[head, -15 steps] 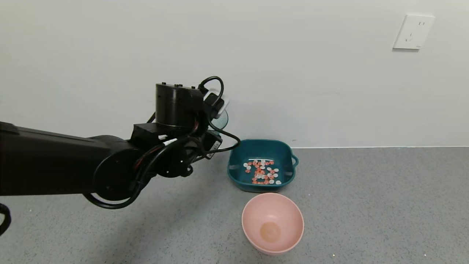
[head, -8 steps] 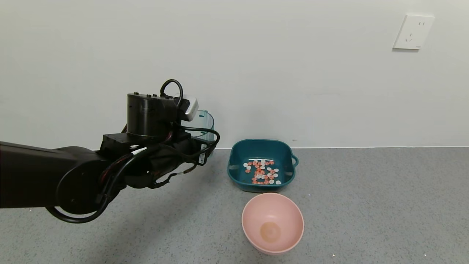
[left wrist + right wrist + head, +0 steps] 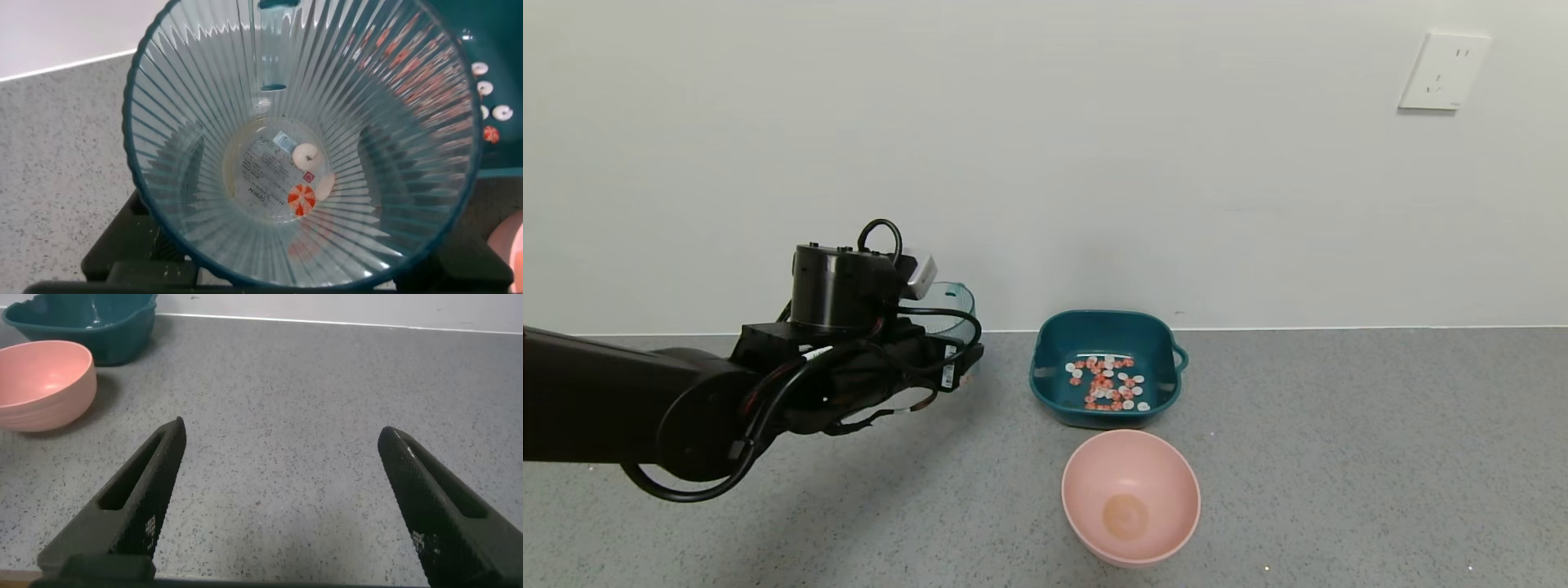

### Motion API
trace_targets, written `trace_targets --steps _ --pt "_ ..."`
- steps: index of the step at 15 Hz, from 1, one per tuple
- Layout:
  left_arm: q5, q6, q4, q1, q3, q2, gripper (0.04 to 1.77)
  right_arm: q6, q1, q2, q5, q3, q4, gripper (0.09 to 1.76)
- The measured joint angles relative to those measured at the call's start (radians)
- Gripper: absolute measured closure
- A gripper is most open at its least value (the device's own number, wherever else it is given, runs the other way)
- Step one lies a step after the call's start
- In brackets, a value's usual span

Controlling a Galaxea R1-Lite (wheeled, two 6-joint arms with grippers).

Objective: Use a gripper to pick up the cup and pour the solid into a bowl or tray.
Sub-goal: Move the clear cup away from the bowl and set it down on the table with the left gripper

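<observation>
Showing a nearly finished pour: the teal basin (image 3: pixel 1104 366) holds most beads (image 3: pixel 1106 384); beside it, the left end effector (image 3: pixel 947 359) pinches the upright cup (image 3: pixel 301 143), where two or three remain; the right end effector (image 3: pixel 282 498), spread, idles beyond the pink bowl (image 3: pixel 41 382).

The cup (image 3: pixel 302 139) fills most of the frame, seen straight down its mouth, ribbed walls fanning out from the base. Three pieces (image 3: pixel 308 175) lie on its bottom, beside a label: two white, one orange-and-white. The basin (image 3: pixel 490 49) shows at the right edge with a few more pieces in it. Grey desk (image 3: pixel 57 163) fills the left, white wall the upper left corner.
</observation>
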Motion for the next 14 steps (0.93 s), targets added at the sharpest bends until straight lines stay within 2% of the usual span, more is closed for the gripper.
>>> trace_targets --steps 3,9,14 --pt "-0.012 -0.002 -0.004 0.03 0.008 0.039 0.52 0.0 0.0 0.0 0.0 0.0 0.0 0.14" --pt "-0.016 0.002 -0.198 0.045 0.067 0.157 0.52 0.0 0.0 0.0 0.0 0.0 0.0 0.14" --pt "-0.016 0.001 -0.208 0.043 0.074 0.25 0.52 -0.001 0.0 0.0 0.0 0.0 0.0 0.14"
